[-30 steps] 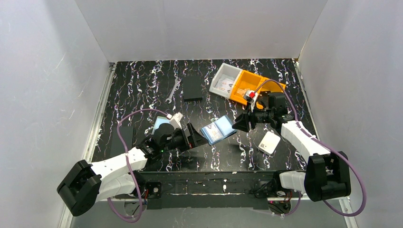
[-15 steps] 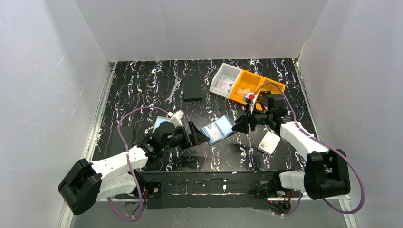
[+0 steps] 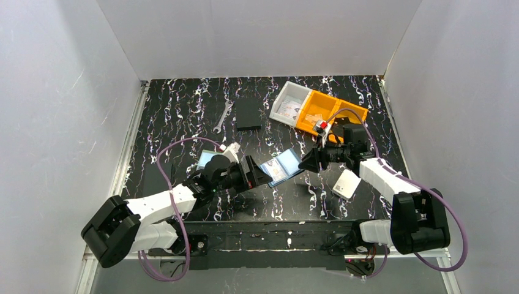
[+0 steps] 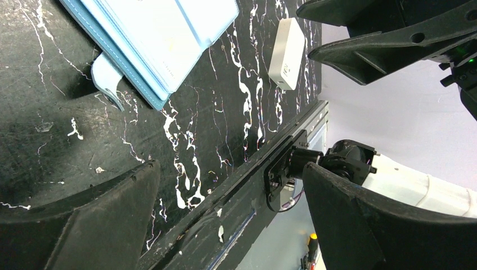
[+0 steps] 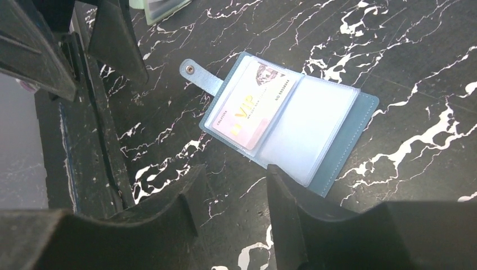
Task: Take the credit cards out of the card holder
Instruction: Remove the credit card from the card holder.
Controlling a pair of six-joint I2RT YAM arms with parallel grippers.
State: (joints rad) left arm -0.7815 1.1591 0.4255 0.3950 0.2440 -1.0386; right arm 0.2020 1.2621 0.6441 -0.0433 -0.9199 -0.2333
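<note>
The blue card holder (image 3: 280, 168) lies open and flat on the black marbled table between my two grippers. In the right wrist view the card holder (image 5: 332, 140) shows a pinkish VIP card (image 5: 253, 109) in its left clear pocket and a pale right pocket. Its snap tab (image 5: 194, 72) points left. My left gripper (image 3: 257, 174) is open and empty at the holder's left edge; in the left wrist view the holder lies beyond the left gripper (image 4: 230, 174). My right gripper (image 3: 306, 164) is open and empty at the holder's right edge, and the right gripper (image 5: 236, 174) hovers just beside it. A pale blue card (image 3: 205, 159) lies behind my left wrist.
A white rounded box (image 3: 347, 183) lies right of the holder. At the back are a wrench (image 3: 224, 116), a flat black rectangle (image 3: 248, 113), a white bin (image 3: 289, 104) and an orange bin (image 3: 321, 107). The table's near edge rail (image 4: 264, 169) is close to my left gripper.
My left gripper has moved a little to the right, closer to the holder. My right gripper has shifted slightly down. The holder has not moved.
</note>
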